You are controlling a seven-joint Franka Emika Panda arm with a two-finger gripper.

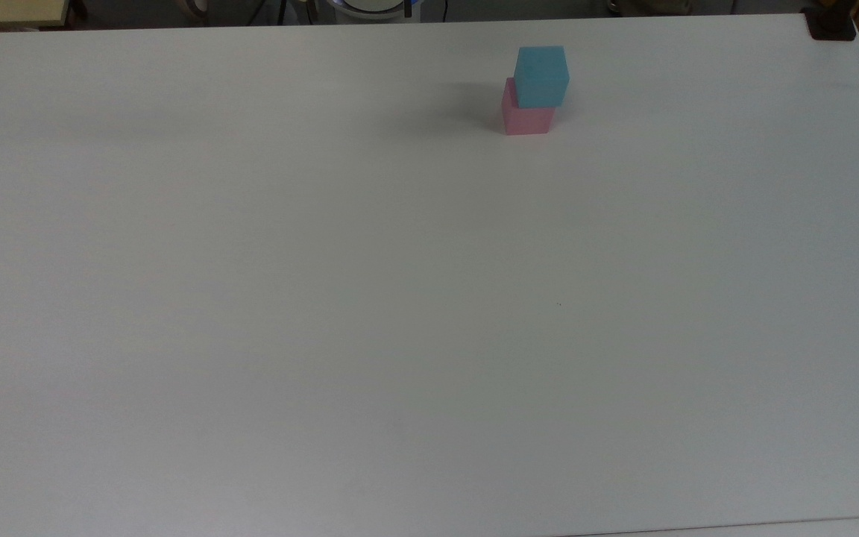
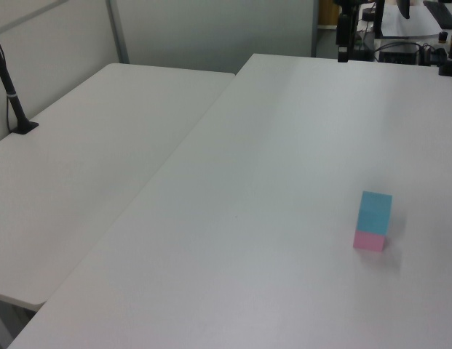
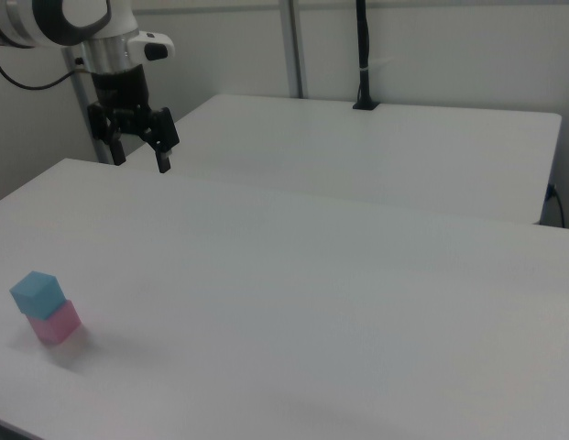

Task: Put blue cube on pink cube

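Already the blue cube (image 1: 541,75) sits on the pink cube (image 1: 526,119) in the top view's upper right, slightly offset but resting flat; the gripper (image 3: 137,154) hangs wide and empty at the right view's upper left, so stacking looks finished
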